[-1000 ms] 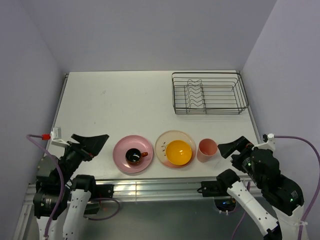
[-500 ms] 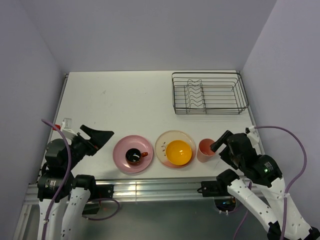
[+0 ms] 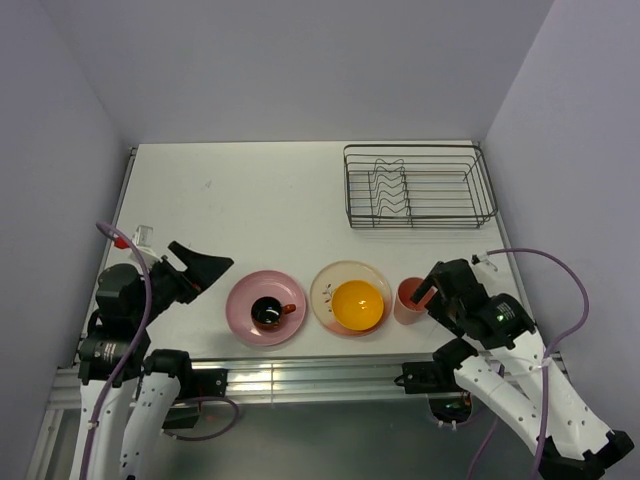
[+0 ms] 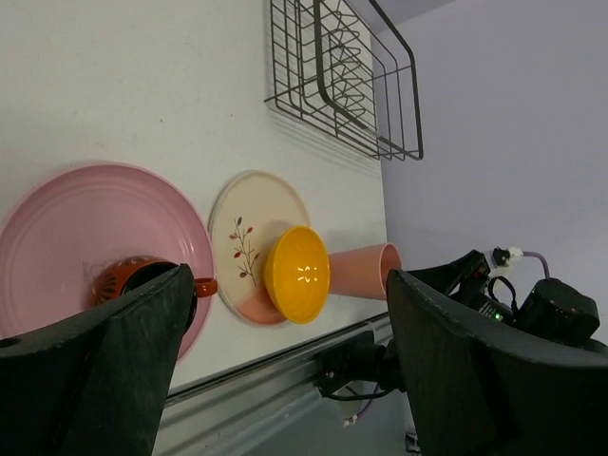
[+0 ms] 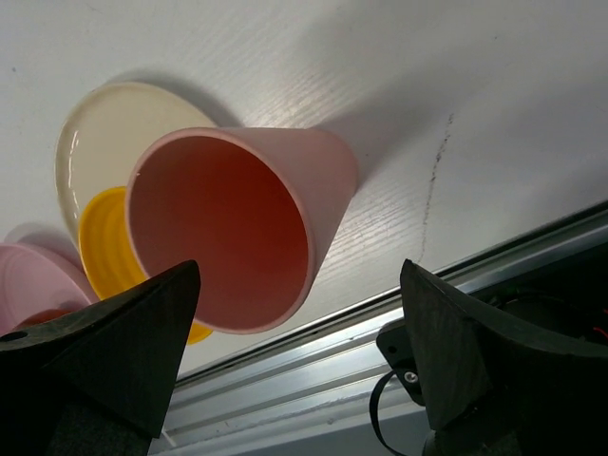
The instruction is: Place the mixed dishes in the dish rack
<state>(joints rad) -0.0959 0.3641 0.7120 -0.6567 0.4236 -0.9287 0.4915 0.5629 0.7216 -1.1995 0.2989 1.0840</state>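
The pink plate [image 3: 243, 300] lies near the front edge with the small red-orange cup [image 3: 268, 311] on it. To its right the cream plate [image 3: 324, 285] holds the yellow bowl [image 3: 357, 305]. The pink tumbler [image 3: 411, 299] stands upright to the right of that. The black wire dish rack [image 3: 412, 147] stands at the back right with nothing in it. My left gripper [image 3: 205, 270] is open, left of the pink plate. My right gripper [image 3: 432, 284] is open, close against the tumbler's right side. In the right wrist view the tumbler [image 5: 228, 228] sits just ahead of the open gripper [image 5: 294, 351].
The left wrist view shows the pink plate [image 4: 76, 247], cup [image 4: 133, 280], cream plate [image 4: 249, 214], bowl [image 4: 296, 274], tumbler [image 4: 356, 271] and rack [image 4: 342, 85] beyond the open gripper [image 4: 294, 380]. Walls stand close on the left, back and right. A metal rail runs along the table's front edge [image 3: 320, 370].
My right gripper has moved down and a little left until it is next to the tumbler. My left gripper has moved a little down and right, toward the pink plate. The dishes have not moved.
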